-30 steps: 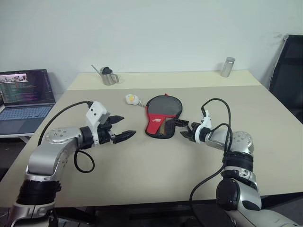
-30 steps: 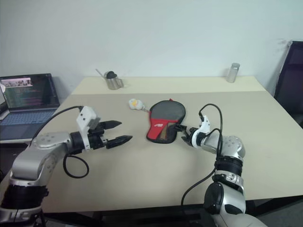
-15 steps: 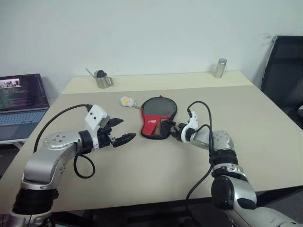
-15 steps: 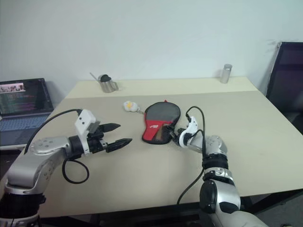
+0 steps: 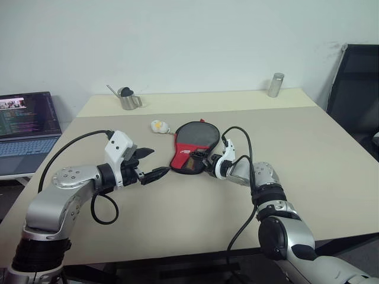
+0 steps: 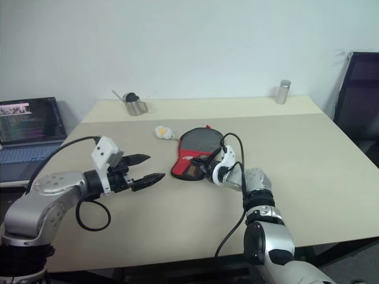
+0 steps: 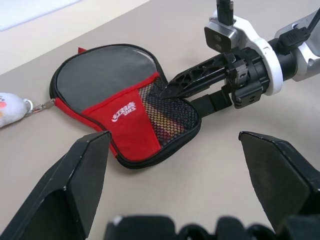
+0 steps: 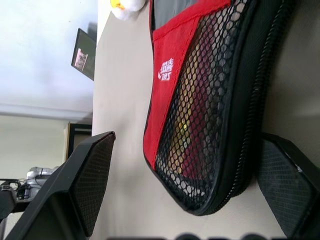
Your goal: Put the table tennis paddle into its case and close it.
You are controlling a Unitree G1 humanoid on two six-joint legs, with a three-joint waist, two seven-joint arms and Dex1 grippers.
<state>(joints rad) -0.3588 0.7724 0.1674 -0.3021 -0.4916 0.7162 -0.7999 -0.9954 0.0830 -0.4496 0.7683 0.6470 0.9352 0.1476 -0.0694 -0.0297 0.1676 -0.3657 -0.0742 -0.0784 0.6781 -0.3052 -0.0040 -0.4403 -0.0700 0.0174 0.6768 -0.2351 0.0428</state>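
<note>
The case (image 5: 188,145) lies flat mid-table: black round part at the far end, red part with white lettering, black mesh pocket (image 7: 167,117) at the near, narrow end. The paddle is hidden; only faint coloured stripes show through the mesh. My right gripper (image 5: 204,165) is open, and the case's narrow end sits between its fingers (image 8: 90,185). One fingertip rests over the mesh and the other sits beside the zipper edge. My left gripper (image 5: 159,161) hovers open just left of the case, holding nothing.
A small white-and-yellow plush charm (image 5: 157,125) hangs off the case's far-left edge. A metal pitcher (image 5: 127,99) and a metal cylinder (image 5: 274,85) stand along the beige table's (image 5: 308,160) back. A laptop (image 5: 26,124) is to the left and a black chair (image 5: 355,83) to the right.
The camera shifted early on. My right gripper moved left until its open fingers straddle the case's narrow end, which slid slightly left. The left gripper held still.
</note>
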